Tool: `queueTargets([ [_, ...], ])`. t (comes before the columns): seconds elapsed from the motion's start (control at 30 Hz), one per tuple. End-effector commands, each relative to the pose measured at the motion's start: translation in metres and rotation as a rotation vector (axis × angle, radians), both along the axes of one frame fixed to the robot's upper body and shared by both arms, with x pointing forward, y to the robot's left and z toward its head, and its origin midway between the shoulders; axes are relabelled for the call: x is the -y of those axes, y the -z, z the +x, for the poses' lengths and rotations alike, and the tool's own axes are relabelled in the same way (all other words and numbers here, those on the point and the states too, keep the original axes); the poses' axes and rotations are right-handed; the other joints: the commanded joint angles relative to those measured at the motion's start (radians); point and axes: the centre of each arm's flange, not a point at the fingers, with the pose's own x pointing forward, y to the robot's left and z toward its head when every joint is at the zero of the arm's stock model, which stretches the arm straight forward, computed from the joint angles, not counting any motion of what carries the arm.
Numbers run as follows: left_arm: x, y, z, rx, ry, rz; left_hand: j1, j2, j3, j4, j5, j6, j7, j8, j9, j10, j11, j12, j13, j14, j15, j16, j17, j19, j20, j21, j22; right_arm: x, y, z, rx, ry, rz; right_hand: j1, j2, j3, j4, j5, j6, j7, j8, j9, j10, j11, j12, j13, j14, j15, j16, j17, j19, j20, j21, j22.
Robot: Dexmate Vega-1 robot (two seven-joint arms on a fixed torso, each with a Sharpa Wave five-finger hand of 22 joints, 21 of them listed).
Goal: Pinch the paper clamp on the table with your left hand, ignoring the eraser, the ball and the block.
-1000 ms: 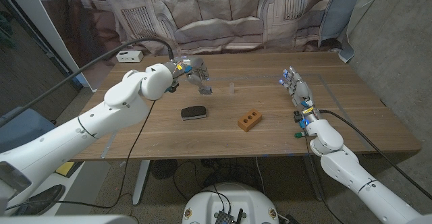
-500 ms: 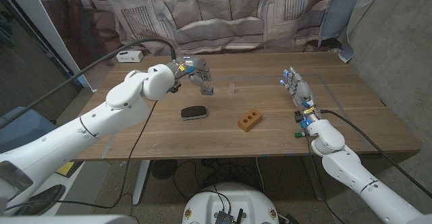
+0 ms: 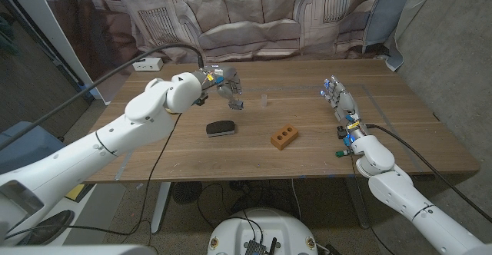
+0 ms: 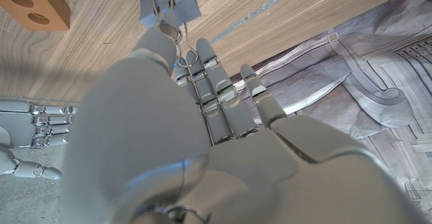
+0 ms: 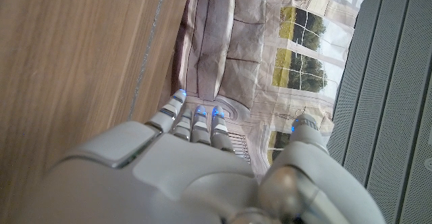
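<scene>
The paper clamp [image 3: 236,103] is a small silvery clip with wire handles, above the table's far left-middle. My left hand [image 3: 222,81] holds it up off the table. In the left wrist view the clamp [image 4: 169,5] hangs above the wood, and its wire handles run up between the thumb and fingertips [image 4: 202,52] of my left hand [image 4: 202,136], which pinches them. The black eraser [image 3: 220,128] lies nearer, and the orange block [image 3: 284,137] with holes lies right of it. My right hand [image 3: 338,97] waits at the right with straight, parted fingers, holding nothing.
A white box [image 3: 146,64] with a cable sits at the far left corner. A small clear object [image 3: 264,98] stands just right of the clamp. The block's corner [image 4: 34,1] appears close to the clamp in the left wrist view. Patterned cloth hangs behind the table.
My left hand has edged slightly right with the clamp, fingers still on its handles. The right hand, eraser and block have not moved.
</scene>
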Motion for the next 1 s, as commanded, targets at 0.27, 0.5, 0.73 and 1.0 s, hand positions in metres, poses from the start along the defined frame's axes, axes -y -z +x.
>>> queueTargets([
  [0.27,0.0054,-0.0027,0.0105,-0.053,-0.024,0.049,0.039,0.088,0.032,0.028,0.007,0.077,0.026,-0.017,0.007,0.148,-0.075,0.007,0.022,-0.036,-0.014,-0.039,-0.002,-0.013,0.022,-0.004,0.001,0.0028,0.0010,0.0029,-0.004,0.007,0.014,0.009,0.000,-0.004,-0.001,0.002,0.010,-0.002,0.001,0.003,0.005,0.003,0.000,0.003,0.007,0.004,0.000,0.006,-0.004,0.003,0.003,0.002],
  [0.5,0.0058,-0.0049,0.0125,-0.053,-0.023,0.055,0.028,0.086,0.042,0.028,0.011,0.041,0.032,-0.032,0.011,0.117,-0.069,-0.014,0.030,-0.075,-0.004,-0.057,-0.003,-0.021,0.035,-0.004,0.002,0.0028,0.0013,0.0027,-0.001,0.010,0.015,0.010,0.001,-0.004,-0.001,0.002,0.010,-0.002,0.000,0.003,0.005,0.002,0.000,0.003,0.006,0.002,0.000,0.006,-0.004,0.002,0.003,0.002],
  [0.73,0.0055,-0.0070,0.0138,-0.050,-0.019,0.055,0.009,0.079,0.047,0.029,0.013,0.006,0.043,-0.051,0.013,0.078,-0.051,-0.054,0.013,-0.122,0.010,-0.064,-0.004,-0.029,0.051,-0.004,0.002,0.0028,0.0021,0.0027,0.000,0.014,0.020,0.010,0.001,-0.004,-0.001,0.003,0.010,-0.002,0.000,0.003,0.005,0.004,-0.001,0.003,0.007,0.004,0.000,0.006,-0.004,0.002,0.003,0.002],
  [1.0,0.0038,-0.0075,0.0140,-0.049,-0.016,0.047,-0.015,0.076,0.050,0.032,0.014,-0.040,0.046,-0.076,0.013,0.036,-0.041,-0.094,-0.003,-0.173,0.032,-0.065,-0.005,-0.035,0.083,-0.003,0.003,0.0027,0.0017,0.0014,0.004,0.015,0.021,0.010,0.001,-0.005,-0.001,0.003,0.010,-0.001,0.000,0.003,0.005,0.003,-0.001,0.003,0.006,0.003,0.000,0.006,-0.004,0.002,0.003,0.002],
])
